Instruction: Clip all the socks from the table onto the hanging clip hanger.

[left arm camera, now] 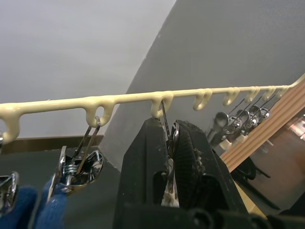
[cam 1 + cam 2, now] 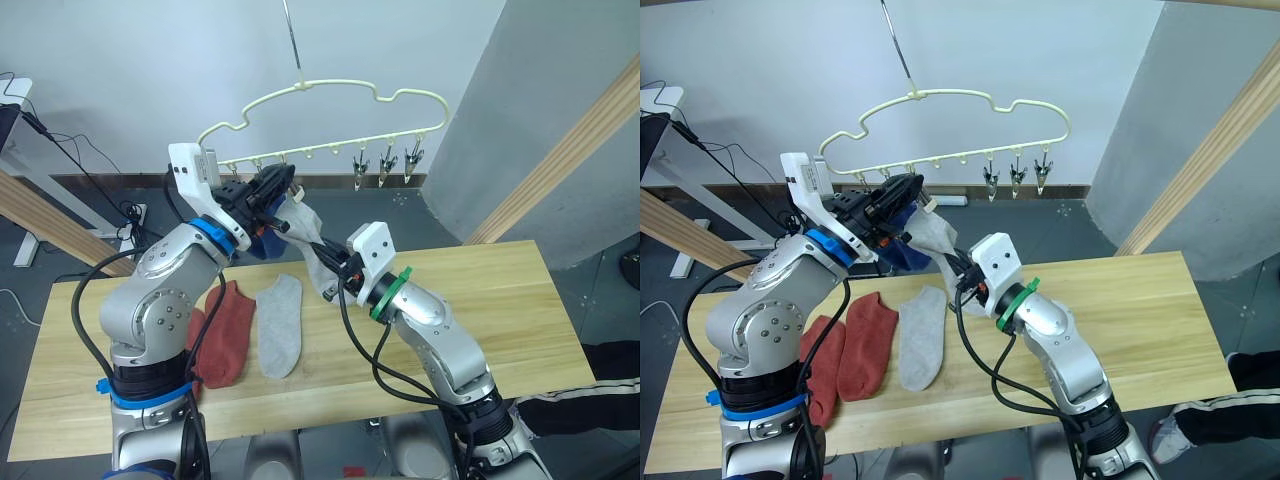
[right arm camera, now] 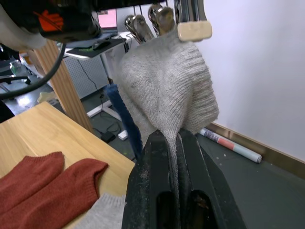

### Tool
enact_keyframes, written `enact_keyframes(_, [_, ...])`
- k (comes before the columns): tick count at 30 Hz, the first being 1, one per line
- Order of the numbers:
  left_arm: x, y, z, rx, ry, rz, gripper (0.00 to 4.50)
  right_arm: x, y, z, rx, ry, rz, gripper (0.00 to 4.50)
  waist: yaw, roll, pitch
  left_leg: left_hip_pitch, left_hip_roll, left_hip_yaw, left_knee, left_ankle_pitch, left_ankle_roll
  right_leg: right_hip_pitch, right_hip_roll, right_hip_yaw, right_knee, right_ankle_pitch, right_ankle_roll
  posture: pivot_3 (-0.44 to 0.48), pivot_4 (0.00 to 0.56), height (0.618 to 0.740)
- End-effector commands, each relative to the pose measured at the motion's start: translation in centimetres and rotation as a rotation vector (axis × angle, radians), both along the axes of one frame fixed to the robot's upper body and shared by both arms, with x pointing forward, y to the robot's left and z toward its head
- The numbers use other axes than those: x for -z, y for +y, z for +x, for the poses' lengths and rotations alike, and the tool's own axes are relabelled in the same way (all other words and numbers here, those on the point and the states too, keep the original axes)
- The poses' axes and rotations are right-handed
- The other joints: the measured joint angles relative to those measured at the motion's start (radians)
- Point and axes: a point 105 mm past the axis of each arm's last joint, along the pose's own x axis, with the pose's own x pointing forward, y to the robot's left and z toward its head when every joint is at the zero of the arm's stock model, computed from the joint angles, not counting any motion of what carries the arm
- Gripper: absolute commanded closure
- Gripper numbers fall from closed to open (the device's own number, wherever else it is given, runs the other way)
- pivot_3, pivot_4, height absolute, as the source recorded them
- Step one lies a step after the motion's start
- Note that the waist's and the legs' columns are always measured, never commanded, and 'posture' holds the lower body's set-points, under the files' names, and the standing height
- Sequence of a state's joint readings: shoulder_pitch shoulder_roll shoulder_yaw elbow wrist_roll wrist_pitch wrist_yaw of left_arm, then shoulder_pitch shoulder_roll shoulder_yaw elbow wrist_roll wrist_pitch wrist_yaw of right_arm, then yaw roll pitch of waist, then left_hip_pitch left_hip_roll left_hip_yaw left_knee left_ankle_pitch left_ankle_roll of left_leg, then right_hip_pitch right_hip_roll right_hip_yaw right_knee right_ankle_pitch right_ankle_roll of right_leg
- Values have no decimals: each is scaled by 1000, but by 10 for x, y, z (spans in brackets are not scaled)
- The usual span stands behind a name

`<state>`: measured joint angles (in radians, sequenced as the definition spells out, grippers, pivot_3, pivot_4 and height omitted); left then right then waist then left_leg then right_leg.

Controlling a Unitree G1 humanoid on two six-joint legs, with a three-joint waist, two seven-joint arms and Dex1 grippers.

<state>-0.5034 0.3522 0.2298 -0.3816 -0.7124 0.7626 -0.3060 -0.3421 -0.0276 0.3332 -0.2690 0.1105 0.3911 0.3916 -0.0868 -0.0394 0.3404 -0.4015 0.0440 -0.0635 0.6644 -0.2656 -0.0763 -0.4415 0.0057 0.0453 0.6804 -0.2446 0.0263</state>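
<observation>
The pale-yellow clip hanger (image 2: 330,95) hangs above the table's far edge. My left gripper (image 2: 280,185) is raised to it and shut on one metal clip (image 1: 167,131) under the hanger's bar (image 1: 124,98). My right gripper (image 3: 177,138) is shut on a light grey sock (image 3: 167,90) and holds its top up against that clip. A blue sock (image 2: 262,245) hangs from a neighbouring clip (image 1: 81,162). On the table (image 2: 480,300) lie two rust-red socks (image 2: 225,330) and a second grey sock (image 2: 280,325), flat, side by side at the left.
Three bare clips (image 2: 385,165) hang at the hanger's right end. Slanted wooden beams stand at the right (image 2: 570,150) and left (image 2: 50,225). A person's leg (image 2: 590,390) shows beside the table's near right corner.
</observation>
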Motion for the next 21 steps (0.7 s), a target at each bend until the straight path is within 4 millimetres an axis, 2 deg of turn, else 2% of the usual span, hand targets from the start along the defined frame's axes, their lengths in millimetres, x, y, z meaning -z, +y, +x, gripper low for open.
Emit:
enact_keyframes(1, [-20,-3,-13,28,-91,-12,4355,-18,4,-2,-18,-54,52,4500,0,0,0,0,0,0,0,0,0,0,0,0,0,0,0,-160,303,740])
enact_keyframes(6, [-19,0,-13,22,-88,-21,4355,-15,6,2,-12,-30,43,4500,0,0,0,0,0,0,0,0,0,0,0,0,0,0,0,-158,303,740])
enact_keyframes(7, [-18,1,-14,15,-93,-6,4005,-14,5,3,-9,-23,44,4500,0,0,0,0,0,0,0,0,0,0,0,0,0,0,0,-157,302,740])
enact_keyframes(10, [-18,2,-16,17,-106,15,3036,-12,3,6,9,-16,42,3726,0,0,0,0,0,0,0,0,0,0,0,0,0,0,0,-153,302,740])
enact_keyframes(16, [-13,8,-19,-18,-124,76,1421,-4,4,6,1,-7,-23,1638,0,0,0,0,0,0,0,0,0,0,0,0,0,0,0,-147,299,740])
enact_keyframes(18, [-12,10,-21,-22,-130,95,803,2,2,6,-1,0,-58,1593,0,0,0,1,0,0,0,0,0,0,0,0,0,0,0,-146,299,740])
enact_keyframes(21, [-5,14,-24,-34,-127,139,803,9,-5,4,4,4,-114,1593,0,0,0,1,0,0,0,0,0,0,0,0,0,0,0,-143,297,740])
